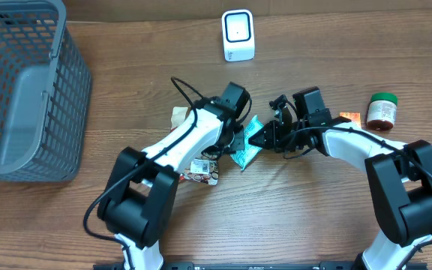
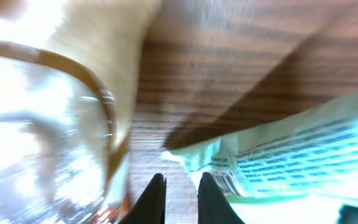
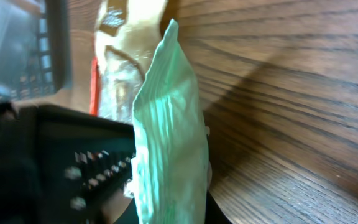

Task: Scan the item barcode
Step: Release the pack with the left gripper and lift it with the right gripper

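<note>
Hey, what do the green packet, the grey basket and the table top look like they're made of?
The green packet looks like thin plastic film: ribbed seal, creases, slight sheen. The grey basket seems moulded matt plastic, with an open lattice wall. The table is wood or wood-look laminate; the brown grain alone cannot say which.

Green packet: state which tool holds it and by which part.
The right tool seems to pinch the green packet by one end, edge-on to its camera. The left tool, beside the packet, holds nothing.
</note>
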Controlling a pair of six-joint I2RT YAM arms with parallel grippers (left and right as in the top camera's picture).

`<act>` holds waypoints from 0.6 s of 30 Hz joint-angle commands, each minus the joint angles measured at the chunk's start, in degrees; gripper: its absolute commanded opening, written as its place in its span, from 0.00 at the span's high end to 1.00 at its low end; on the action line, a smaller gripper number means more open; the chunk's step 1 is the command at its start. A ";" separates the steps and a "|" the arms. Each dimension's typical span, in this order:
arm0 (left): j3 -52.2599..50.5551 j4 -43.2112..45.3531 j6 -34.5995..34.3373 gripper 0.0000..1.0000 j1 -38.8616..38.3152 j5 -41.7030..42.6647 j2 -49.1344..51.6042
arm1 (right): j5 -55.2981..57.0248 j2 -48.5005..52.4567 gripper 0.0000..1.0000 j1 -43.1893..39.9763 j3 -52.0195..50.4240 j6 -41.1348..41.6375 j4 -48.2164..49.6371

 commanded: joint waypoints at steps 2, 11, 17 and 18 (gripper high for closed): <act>9.31 -4.66 2.29 0.87 2.64 -7.41 -7.98 | -9.66 -1.68 0.96 -3.72 0.79 -7.23 0.15; 17.70 -11.96 5.05 0.84 16.70 -6.80 -11.41 | -8.74 -10.49 0.96 -6.60 1.16 -13.62 -0.11; 17.73 -12.83 9.33 0.83 27.10 -7.13 -11.30 | -1.95 -14.80 0.96 -6.54 9.46 -22.60 -13.07; 17.73 -12.74 10.23 0.82 28.28 -7.50 -11.30 | -0.70 -14.80 0.97 -6.54 11.87 -24.37 -16.39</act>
